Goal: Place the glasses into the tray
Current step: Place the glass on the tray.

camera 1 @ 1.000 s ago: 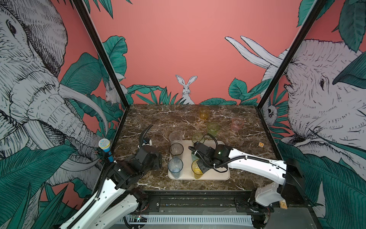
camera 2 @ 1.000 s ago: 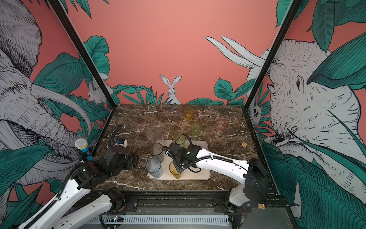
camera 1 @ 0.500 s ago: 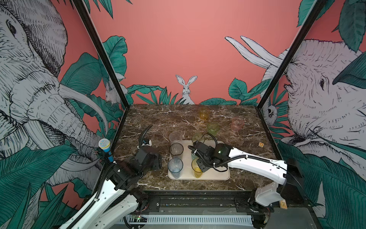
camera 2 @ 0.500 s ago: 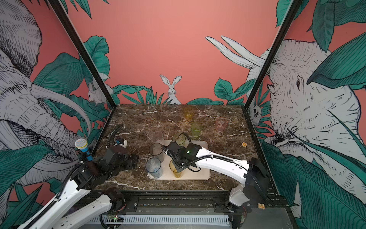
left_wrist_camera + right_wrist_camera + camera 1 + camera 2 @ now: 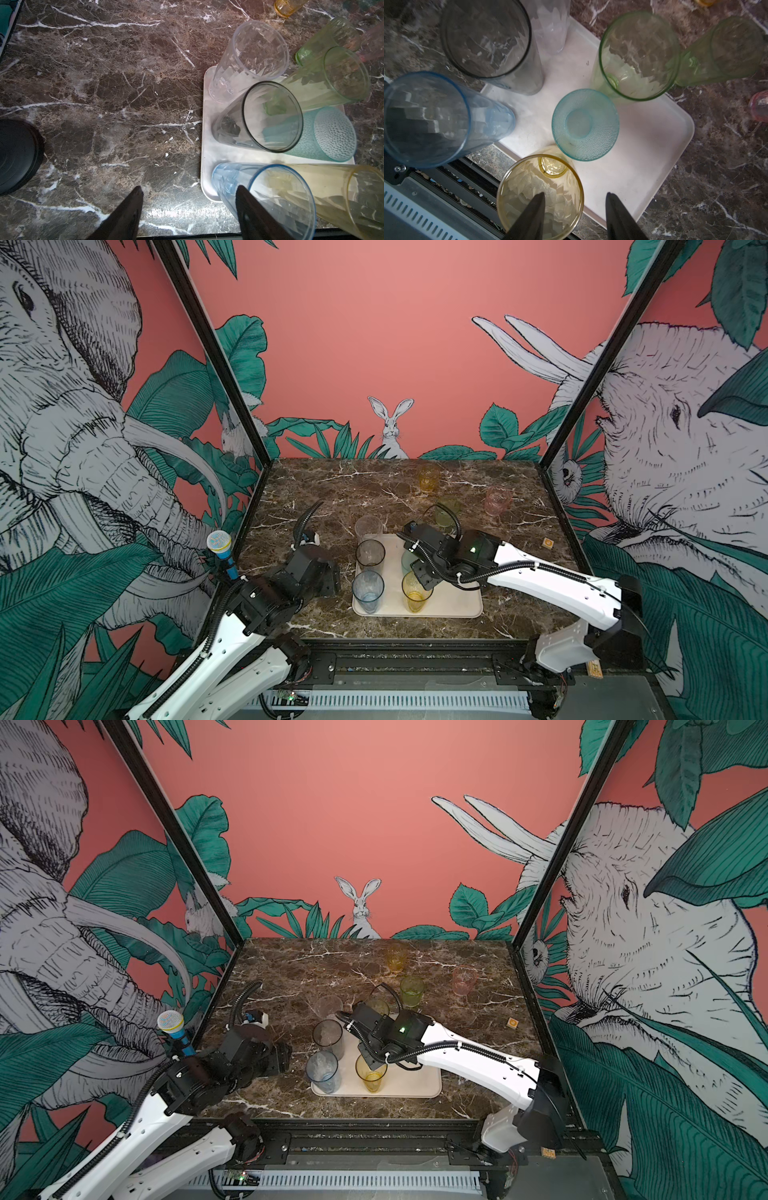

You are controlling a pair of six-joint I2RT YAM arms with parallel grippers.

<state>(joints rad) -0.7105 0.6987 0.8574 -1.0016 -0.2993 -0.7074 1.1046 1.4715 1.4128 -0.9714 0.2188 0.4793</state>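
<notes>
A second before, my right pincer (image 5: 575, 195) had been shut at the rim of the yellow tumbler (image 5: 519, 187). Now its jaws stood partly apart, one finger over the mouth and one outside the wall, gripping nothing as far as I could see. I took that to mean the yellow tumbler was delivered: it stood upright at the near edge of the tray (image 5: 643, 145), just beside the teal tumbler (image 5: 585, 124). With the blue tumbler (image 5: 425, 118), smoky grey tumbler (image 5: 485, 37), clear tumbler (image 5: 550, 25) and tall green tumbler (image 5: 637, 56), that made six aboard (the clear one only just, at a far corner). Three waited on the table (image 5: 332, 489): a second green tumbler (image 5: 411, 990), the pink tumbler (image 5: 463, 979) and the amber tumbler (image 5: 395, 959). My left pincer (image 5: 188, 188) hung wide open and empty near the blue tumbler. Every glass was translucent, tapered and mouth up.
</notes>
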